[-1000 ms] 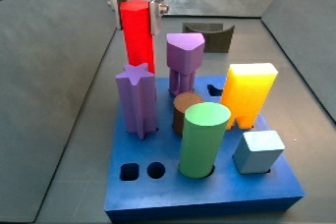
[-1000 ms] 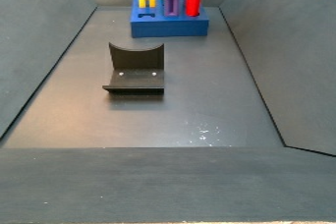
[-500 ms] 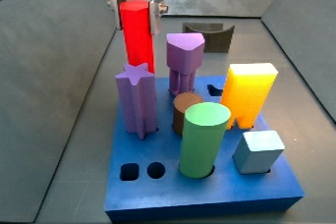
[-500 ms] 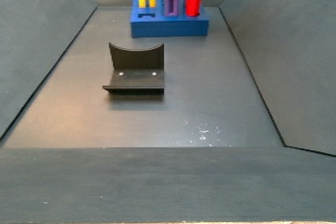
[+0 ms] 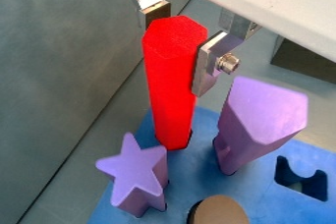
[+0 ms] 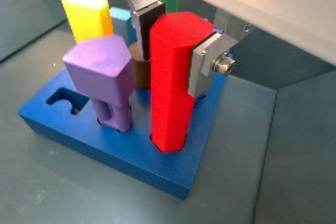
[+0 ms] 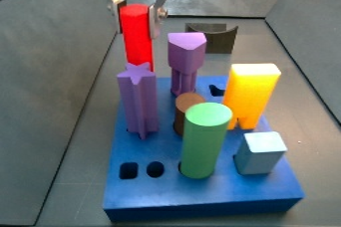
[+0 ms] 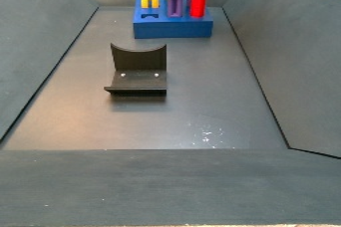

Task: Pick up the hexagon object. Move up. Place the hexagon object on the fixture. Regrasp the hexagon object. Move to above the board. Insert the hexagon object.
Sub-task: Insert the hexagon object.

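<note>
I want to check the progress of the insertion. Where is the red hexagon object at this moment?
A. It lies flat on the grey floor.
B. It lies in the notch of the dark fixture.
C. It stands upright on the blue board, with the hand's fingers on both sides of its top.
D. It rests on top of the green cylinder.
C: the hexagon object stands upright with its foot on the board, and the hand has its silver fingers beside its top.

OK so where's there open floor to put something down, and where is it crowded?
Bare floor lies between the fixture and the near edge, and alongside it up to both walls. The board is crowded with pegs, and the gripper sits there around the top of the hexagon object.
</note>
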Tool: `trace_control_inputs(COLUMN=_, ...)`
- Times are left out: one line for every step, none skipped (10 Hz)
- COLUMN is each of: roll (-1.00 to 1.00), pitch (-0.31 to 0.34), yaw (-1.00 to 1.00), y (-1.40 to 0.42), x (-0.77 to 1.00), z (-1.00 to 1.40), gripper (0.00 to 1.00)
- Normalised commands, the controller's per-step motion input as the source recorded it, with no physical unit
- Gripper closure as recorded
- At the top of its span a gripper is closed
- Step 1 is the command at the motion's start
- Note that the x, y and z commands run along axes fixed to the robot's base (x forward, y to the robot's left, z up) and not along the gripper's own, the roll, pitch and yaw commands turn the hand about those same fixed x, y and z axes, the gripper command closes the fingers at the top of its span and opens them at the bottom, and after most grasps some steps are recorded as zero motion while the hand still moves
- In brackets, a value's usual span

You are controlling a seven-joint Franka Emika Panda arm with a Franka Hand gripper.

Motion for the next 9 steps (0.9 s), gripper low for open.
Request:
trace_control_inputs(roll=0.06, pitch=0.0, yaw=0.0, y=0.06, x=-0.12, z=-0.22, gripper=1.0)
trace_control_inputs(roll=0.12, pitch=-0.054, yaw=0.0, y=0.0, x=0.0, z=-0.79, gripper=1.0)
trace_control_inputs(roll=0.1, pitch=-0.094, yaw=0.0, y=0.0, x=0.0, z=-0.97, gripper=1.0)
trace_control_inputs(roll=0.08, pitch=-0.061, yaw=-0.02, y=0.0, x=0.09, z=-0.93, gripper=1.0)
trace_control_inputs(roll=0.13, pitch=-0.023, yaw=-0.05, y=0.0, x=0.19, z=-1.0, gripper=1.0)
trace_control_inputs(roll=0.12, pitch=0.0, yaw=-0.09, y=0.0, x=0.21, z=-1.0, gripper=1.0)
trace_control_inputs(roll=0.11, pitch=0.0, yaw=-0.12, y=-0.03, x=0.21, z=-1.0, gripper=1.0)
trace_control_inputs(roll=0.09, pitch=-0.003, yaw=-0.13, y=-0.05, x=0.2, z=-1.0, gripper=1.0)
trace_control_inputs(roll=0.09, pitch=-0.003, yaw=-0.13, y=-0.05, x=0.2, z=-1.0, gripper=1.0)
